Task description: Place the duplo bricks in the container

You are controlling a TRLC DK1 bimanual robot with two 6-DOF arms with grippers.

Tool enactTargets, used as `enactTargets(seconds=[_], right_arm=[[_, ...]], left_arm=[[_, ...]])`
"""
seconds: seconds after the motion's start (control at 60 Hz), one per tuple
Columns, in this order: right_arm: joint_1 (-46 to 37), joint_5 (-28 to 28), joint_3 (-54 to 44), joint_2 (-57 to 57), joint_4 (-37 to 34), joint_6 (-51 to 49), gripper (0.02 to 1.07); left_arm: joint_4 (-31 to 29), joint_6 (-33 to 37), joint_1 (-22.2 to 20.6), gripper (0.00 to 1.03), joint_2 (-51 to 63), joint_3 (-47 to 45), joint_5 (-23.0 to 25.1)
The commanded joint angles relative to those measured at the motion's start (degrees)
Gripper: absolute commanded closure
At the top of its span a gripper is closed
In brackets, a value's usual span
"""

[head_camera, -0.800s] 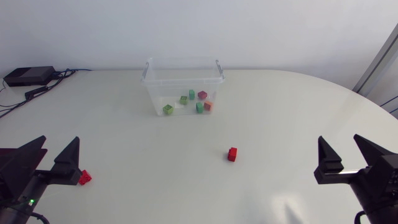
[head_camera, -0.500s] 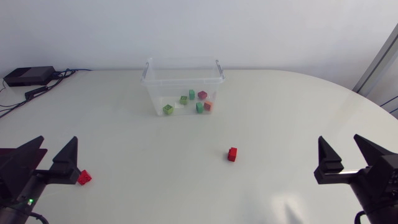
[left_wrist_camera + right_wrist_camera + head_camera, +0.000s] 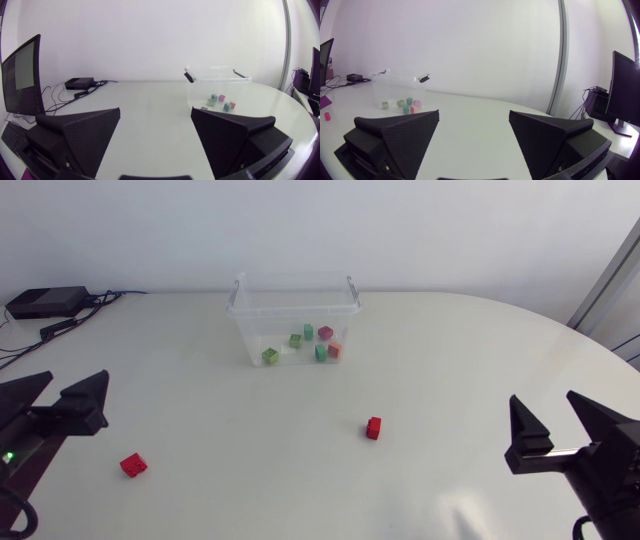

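White table [image 3: 250,480], red brick [image 3: 133,465] near spread left jaws, not between them

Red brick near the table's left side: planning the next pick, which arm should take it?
Left. The left gripper, open, is close to that red brick, while the right gripper sits far across the table, past the other red brick.

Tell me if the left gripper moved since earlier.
Yes. The left gripper pulled back leftward, away from the red brick beside it, which stayed put.
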Motion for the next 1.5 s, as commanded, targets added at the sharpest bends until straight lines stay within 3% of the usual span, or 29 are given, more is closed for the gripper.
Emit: enactTargets(seconds=[0.0,0.383,0.6,0.667,0.8,0.95,1.0,1.1,1.133,1.3,1.4,1.483], right_arm=[[0.3,-0.2,2.5,4.4,2.0,-0.3,0.06],[0.6,-1.6,14.4,31.2,3.6,1.4,0.06],[0.7,-1.9,21.4,44.7,0.0,3.5,0.06],[1.1,-3.0,24.3,49.3,-2.6,4.7,0.06],[1.1,-8.1,27.9,54.5,-6.9,6.5,0.06],[2.0,-9.2,30.4,57.5,-10.2,6.3,0.06],[3.1,-8.0,32.0,58.1,-13.7,5.9,0.06],[7.5,-0.3,35.1,58.9,-20.7,4.1,0.06],[8.2,-0.4,36.1,59.3,-22.9,4.0,0.06],[7.5,-14.5,35.7,64.0,-20.9,3.2,0.06],[8.7,-10.8,37.3,66.4,-20.8,-4.9,0.06],[10.5,-8.6,41.7,71.5,-27.6,-9.7,0.06]], left_arm=[[-2.1,-1.4,0.7,0.05,6.4,4.6,0.9],[-16.4,2.0,7.3,0.08,34.2,21.0,4.8],[-24.7,12.8,7.6,0.09,47.2,27.5,4.8],[-28.1,21.3,7.2,0.09,51.4,29.0,4.8],[-28.2,27.8,7.7,0.09,54.3,28.1,4.8],[-27.0,36.9,8.7,0.08,55.8,25.4,4.8],[-26.6,40.7,9.9,0.08,56.7,24.5,4.8],[-26.4,46.2,11.0,0.08,59.1,23.6,4.8],[-26.4,47.6,11.3,0.09,59.5,23.2,4.8],[-26.3,53.5,11.3,0.09,59.5,20.2,5.9],[-26.4,55.6,11.1,0.1,59.1,19.0,6.8],[-26.4,57.6,10.9,0.12,60.0,18.1,6.8]])
